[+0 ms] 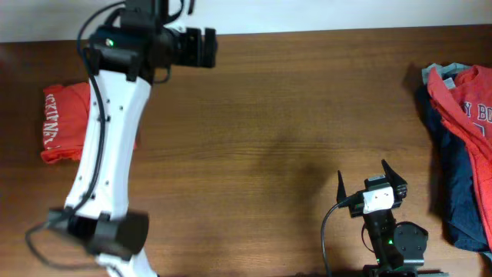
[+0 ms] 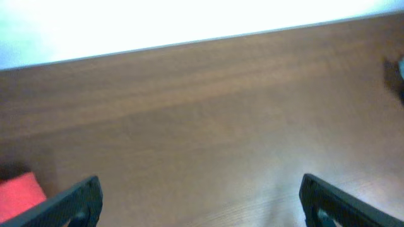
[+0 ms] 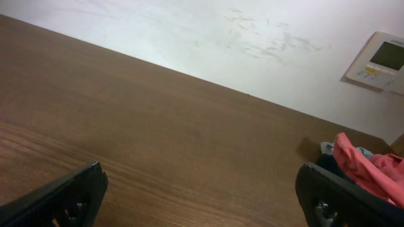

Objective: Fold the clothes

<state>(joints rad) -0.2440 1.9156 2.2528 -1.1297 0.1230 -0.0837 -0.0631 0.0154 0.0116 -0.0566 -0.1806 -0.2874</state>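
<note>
A folded orange-red T-shirt with white lettering (image 1: 64,123) lies at the table's left edge, partly behind my left arm; a corner of it shows in the left wrist view (image 2: 19,192). A heap of unfolded clothes (image 1: 465,146), red on navy with a bit of grey, lies at the right edge and shows in the right wrist view (image 3: 369,167). My left gripper (image 1: 206,48) is open and empty above the far side of the table, right of the folded shirt. My right gripper (image 1: 371,175) is open and empty near the front edge, left of the heap.
The wooden table (image 1: 277,131) spans the view, with a white wall beyond its far edge (image 3: 208,38). A white wall panel with a display (image 3: 380,62) hangs at the right.
</note>
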